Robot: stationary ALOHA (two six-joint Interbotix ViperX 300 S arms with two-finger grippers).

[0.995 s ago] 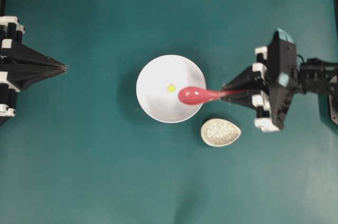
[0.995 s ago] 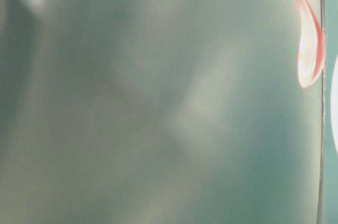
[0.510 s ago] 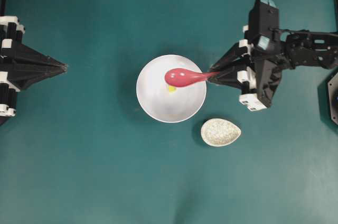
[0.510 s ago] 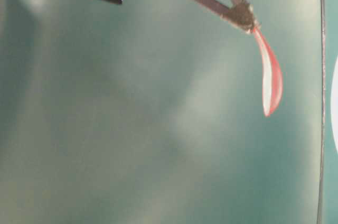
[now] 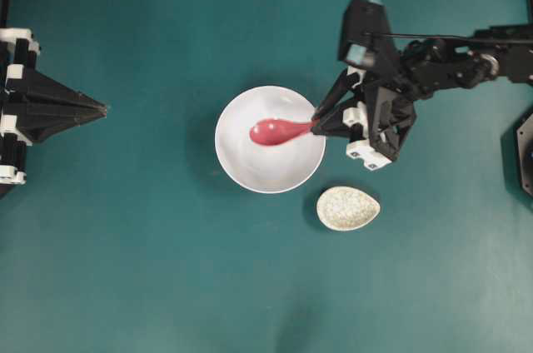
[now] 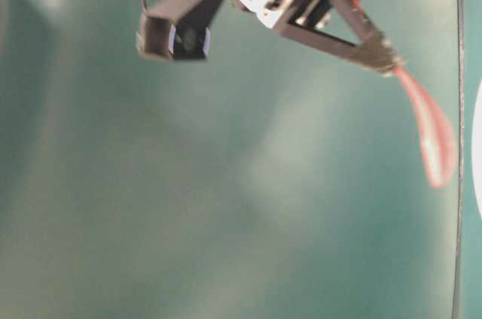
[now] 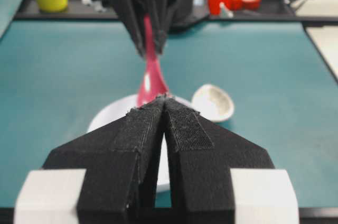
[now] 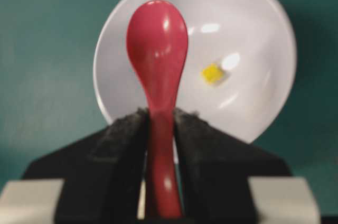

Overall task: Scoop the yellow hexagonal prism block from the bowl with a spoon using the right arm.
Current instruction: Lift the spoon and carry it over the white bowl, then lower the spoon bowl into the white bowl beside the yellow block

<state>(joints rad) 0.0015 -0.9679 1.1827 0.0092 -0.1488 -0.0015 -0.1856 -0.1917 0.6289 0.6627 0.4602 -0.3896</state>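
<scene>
Right wrist view: right gripper (image 8: 158, 129) clamped on the spoon (image 8: 157, 49) by its handle, scoop out front over the bowl (image 8: 253, 34), presumably lined up to dip. Yellow hexagonal prism block (image 8: 212, 73) alone on the bowl floor, beside the scoop, not in it. Spoon rest (image 5: 347, 208) just outside the bowl, nothing in it. Left gripper (image 7: 165, 123) pinched together on nothing, parked well clear.
</scene>
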